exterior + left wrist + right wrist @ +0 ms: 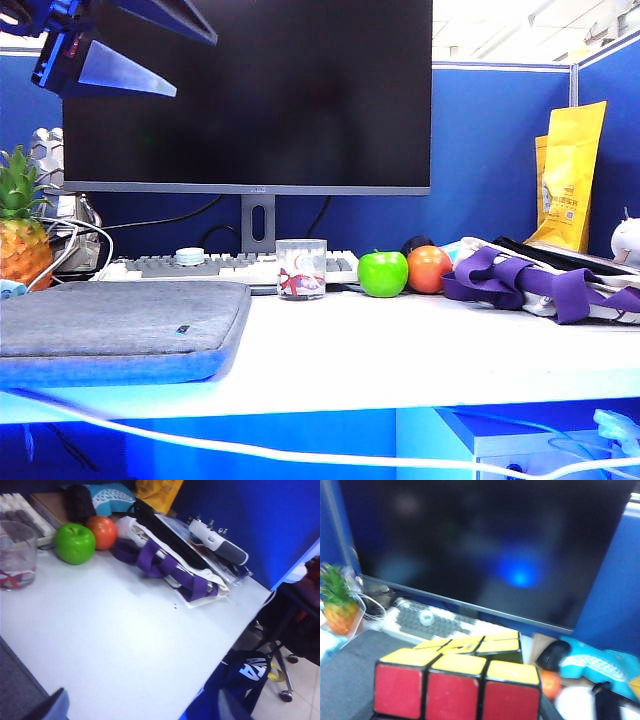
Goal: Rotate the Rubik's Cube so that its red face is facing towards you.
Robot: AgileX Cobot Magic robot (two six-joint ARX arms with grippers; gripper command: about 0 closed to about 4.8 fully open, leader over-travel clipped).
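Observation:
The Rubik's Cube point(457, 682) fills the near part of the right wrist view, raised well above the desk. Its red face point(452, 695) looks at that camera and a yellow face is on top. My right gripper point(460, 707) is shut on the cube, and the cube hides most of its fingers. Neither cube nor right gripper appears in the exterior view. My left gripper point(195, 68) hangs high at the exterior view's upper left, in front of the monitor. In the left wrist view the left gripper point(140, 707) is open over bare desk, holding nothing.
A monitor point(250, 90) and keyboard point(210, 266) stand at the back. A glass cup point(301, 268), green apple point(383, 273) and orange fruit point(428, 268) sit mid-desk. A purple-strapped bag point(540, 280) lies to the right, a grey sleeve point(110, 325) and pineapple point(20, 235) to the left.

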